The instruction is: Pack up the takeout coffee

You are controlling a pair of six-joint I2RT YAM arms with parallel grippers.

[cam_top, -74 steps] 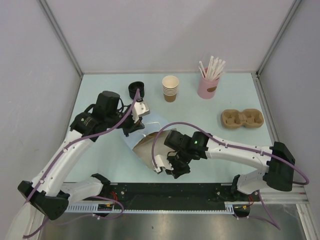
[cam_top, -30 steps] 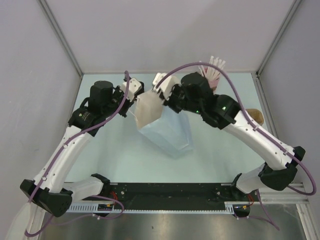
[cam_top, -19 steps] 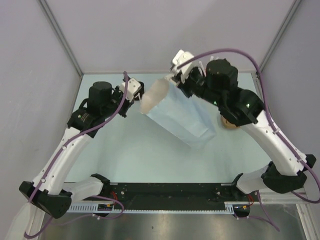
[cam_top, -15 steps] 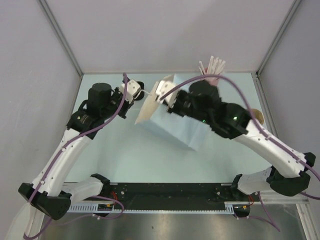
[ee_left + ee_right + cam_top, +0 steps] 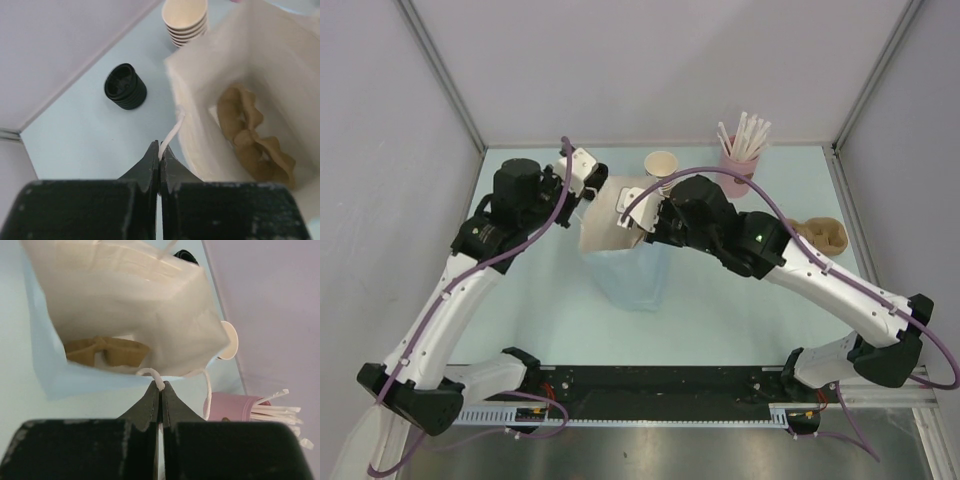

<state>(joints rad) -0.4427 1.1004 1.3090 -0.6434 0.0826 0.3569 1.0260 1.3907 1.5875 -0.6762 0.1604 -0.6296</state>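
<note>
A stack of black cup lids stands near the paper bag (image 5: 260, 55).

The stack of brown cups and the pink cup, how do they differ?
The stack of brown cups is several kraft cups nested; the pink cup is single. The stack's top cup is empty and cream inside; the pink cup holds white sticks. Both stand upright near the far edge of the table.

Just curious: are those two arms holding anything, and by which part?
Yes, the paper bag: each arm's jaws pinch one of its white cord handles.
</note>
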